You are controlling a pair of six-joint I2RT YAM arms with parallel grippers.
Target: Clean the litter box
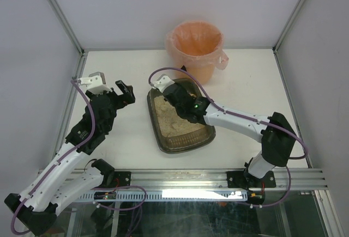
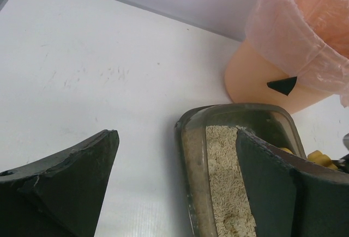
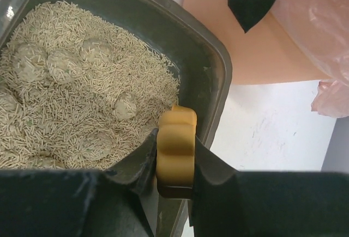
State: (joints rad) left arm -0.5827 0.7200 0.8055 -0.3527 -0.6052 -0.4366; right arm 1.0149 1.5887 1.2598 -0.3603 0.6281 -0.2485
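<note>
The litter box (image 1: pixel 183 146) is a dark tray of beige litter at the table's middle; it also shows in the left wrist view (image 2: pixel 191 150) and the right wrist view (image 3: pixel 180 46). Several round clumps (image 3: pixel 90 49) lie in the litter. My right gripper (image 1: pixel 180 95) hangs over the box's far end, near its right wall, and in the right wrist view (image 3: pixel 175 138) it is shut on the yellow scoop (image 3: pixel 177 118) by its handle. The scoop's head is hidden. My left gripper (image 1: pixel 113 87) is open and empty above the table, left of the box's far left corner (image 2: pixel 175 133).
The orange-pink bag-lined bucket (image 1: pixel 196 43) stands just behind the litter box; it also shows in the left wrist view (image 2: pixel 262 79) and the right wrist view (image 3: pixel 218 46). Frame posts and white walls bound the table at the back and sides.
</note>
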